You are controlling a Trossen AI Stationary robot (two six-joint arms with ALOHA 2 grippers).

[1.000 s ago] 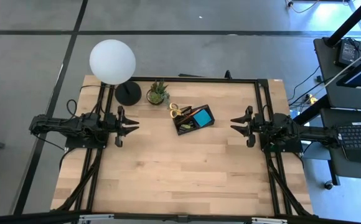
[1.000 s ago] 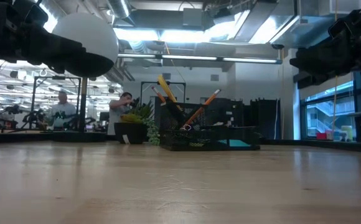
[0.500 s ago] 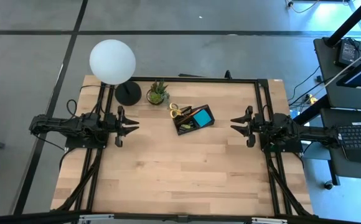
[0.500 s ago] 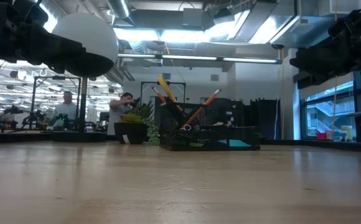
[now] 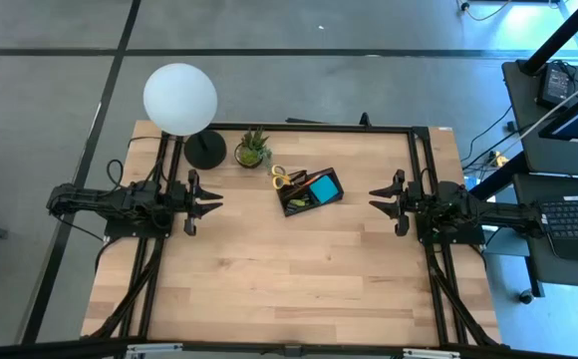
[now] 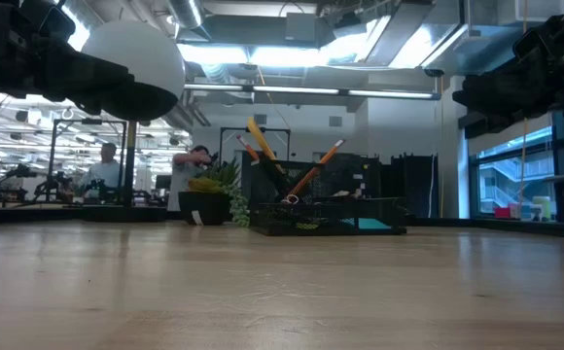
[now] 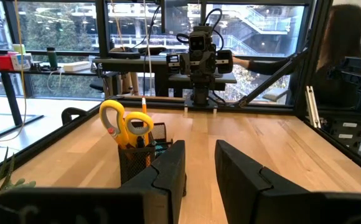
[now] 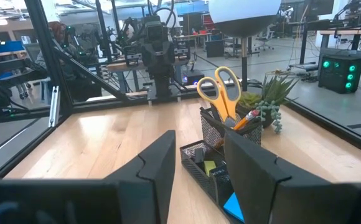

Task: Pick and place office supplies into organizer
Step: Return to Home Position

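High view: the organizer [image 5: 310, 191] sits on the far half of the table [image 5: 269, 289] between the arms. The blue sticky-note pad [image 5: 322, 186] and yellow-handled scissors [image 5: 282, 178] are in it, and the left gripper [image 5: 212, 202] and right gripper [image 5: 377, 200] hang at opposite edges, well apart from it. Low view: an orange pencil [image 6: 319, 162] leans up out of the organizer. Wrist views: each gripper's fingers are spread with a clear gap between them.
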